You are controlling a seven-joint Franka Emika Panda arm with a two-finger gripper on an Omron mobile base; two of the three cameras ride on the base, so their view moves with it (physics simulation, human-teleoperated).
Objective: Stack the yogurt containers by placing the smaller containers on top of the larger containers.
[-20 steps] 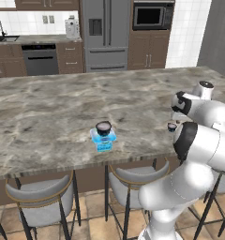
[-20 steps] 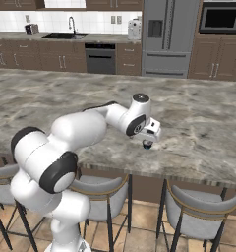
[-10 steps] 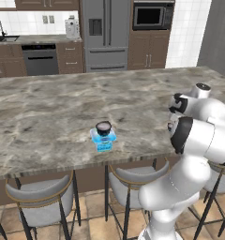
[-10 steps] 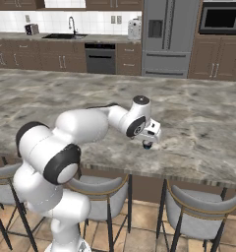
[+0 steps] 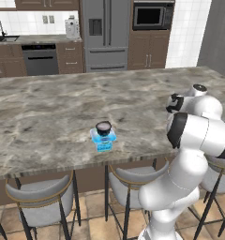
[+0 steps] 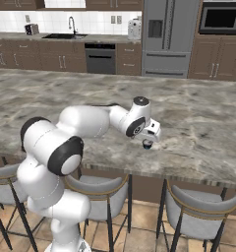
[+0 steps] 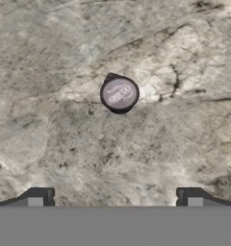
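The end effector [image 7: 115, 197], its fingers spread apart, is being held above the tiny cup [image 7: 119, 94] on the bench [image 7: 50, 57]; nothing is being gripped.

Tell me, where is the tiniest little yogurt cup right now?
The tiny cup stands alone on the marble counter, right under the open gripper, far from the blue tub with the other dark cup on it.

**No readable text**

We see faint white marks, like printed lettering, on the mauve-grey lid of the tiny cup [image 7: 119, 94] in the hand view, but they are too blurred for us to read. We find nothing else lettered.
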